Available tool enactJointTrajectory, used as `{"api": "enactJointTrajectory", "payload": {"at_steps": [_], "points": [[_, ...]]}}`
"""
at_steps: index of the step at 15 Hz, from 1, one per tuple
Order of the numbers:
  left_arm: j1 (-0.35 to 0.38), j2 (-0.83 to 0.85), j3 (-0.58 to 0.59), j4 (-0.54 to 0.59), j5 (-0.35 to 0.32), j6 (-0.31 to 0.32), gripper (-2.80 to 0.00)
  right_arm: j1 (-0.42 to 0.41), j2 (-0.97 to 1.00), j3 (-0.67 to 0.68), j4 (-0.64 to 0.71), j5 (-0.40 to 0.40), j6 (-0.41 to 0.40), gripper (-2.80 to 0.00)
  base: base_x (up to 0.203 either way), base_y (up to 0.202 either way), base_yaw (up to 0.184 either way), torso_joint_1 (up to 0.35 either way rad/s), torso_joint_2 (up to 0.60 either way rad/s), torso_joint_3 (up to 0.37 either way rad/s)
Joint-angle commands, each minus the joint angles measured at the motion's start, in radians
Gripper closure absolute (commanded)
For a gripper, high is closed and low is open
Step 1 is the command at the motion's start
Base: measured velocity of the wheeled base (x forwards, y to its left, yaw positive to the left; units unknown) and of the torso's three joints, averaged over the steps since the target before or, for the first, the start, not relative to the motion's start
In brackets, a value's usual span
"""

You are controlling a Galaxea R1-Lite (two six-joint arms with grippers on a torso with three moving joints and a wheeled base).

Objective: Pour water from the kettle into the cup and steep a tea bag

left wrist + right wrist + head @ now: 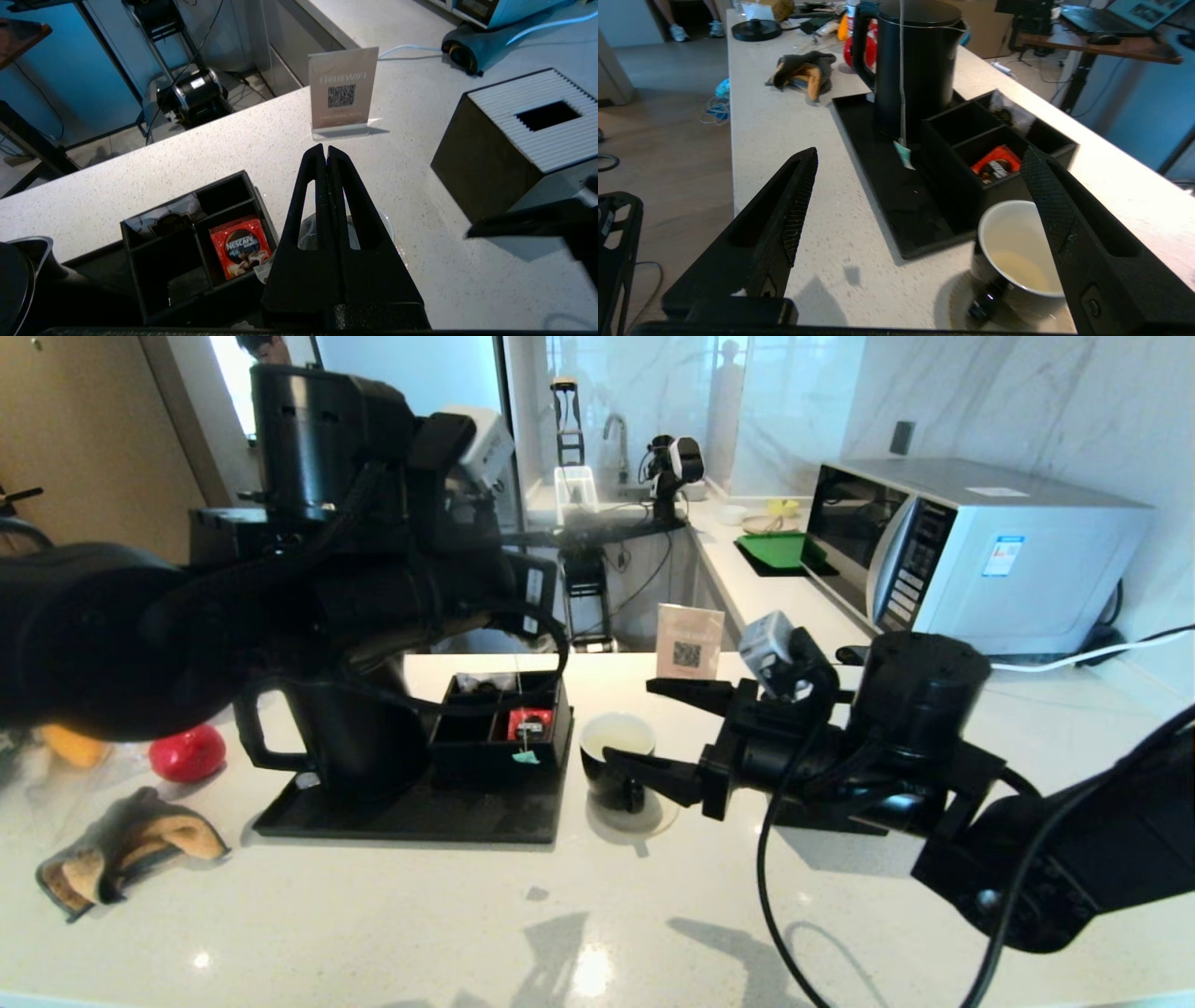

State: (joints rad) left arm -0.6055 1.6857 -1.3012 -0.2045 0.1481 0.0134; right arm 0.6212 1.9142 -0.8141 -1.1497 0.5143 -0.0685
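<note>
The black kettle stands on a black tray. The black cup, white inside, holds pale liquid and sits right of the tray. My left gripper is shut high above the organizer, and its jaws are hidden in the head view. The tea bag shows as mesh just under its fingers. Its string hangs down to a teal tag in front of the organizer. My right gripper is open and empty beside the cup.
A black compartment organizer with a red Nescafe packet sits on the tray. A QR sign, a black tissue box and a microwave stand behind. A glove and a red object lie left.
</note>
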Motion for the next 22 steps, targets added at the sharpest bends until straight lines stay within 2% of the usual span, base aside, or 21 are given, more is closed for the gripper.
{"api": "enactJointTrajectory", "payload": {"at_steps": [1,5,15,22], "points": [[-0.005,0.0,-0.014,0.0,0.002,0.0,0.0,0.034,0.082,-0.055,-0.011,0.002,0.019,-2.8,0.0,0.0,0.0,0.0,0.0,0.0],[-0.014,0.001,-0.04,0.004,0.002,0.0,0.0,0.078,0.144,-0.134,-0.037,0.0,0.082,-2.8,0.0,0.0,0.0,0.0,0.0,0.0],[-0.051,-0.008,-0.064,0.005,0.002,0.002,0.0,0.101,0.242,-0.309,-0.039,0.002,0.177,-2.8,0.0,0.0,0.0,0.0,0.0,0.0],[-0.086,-0.006,-0.066,0.007,0.024,0.003,0.0,0.107,0.276,-0.355,-0.041,0.004,0.184,-2.8,0.0,0.0,0.0,0.0,0.0,0.0]]}}
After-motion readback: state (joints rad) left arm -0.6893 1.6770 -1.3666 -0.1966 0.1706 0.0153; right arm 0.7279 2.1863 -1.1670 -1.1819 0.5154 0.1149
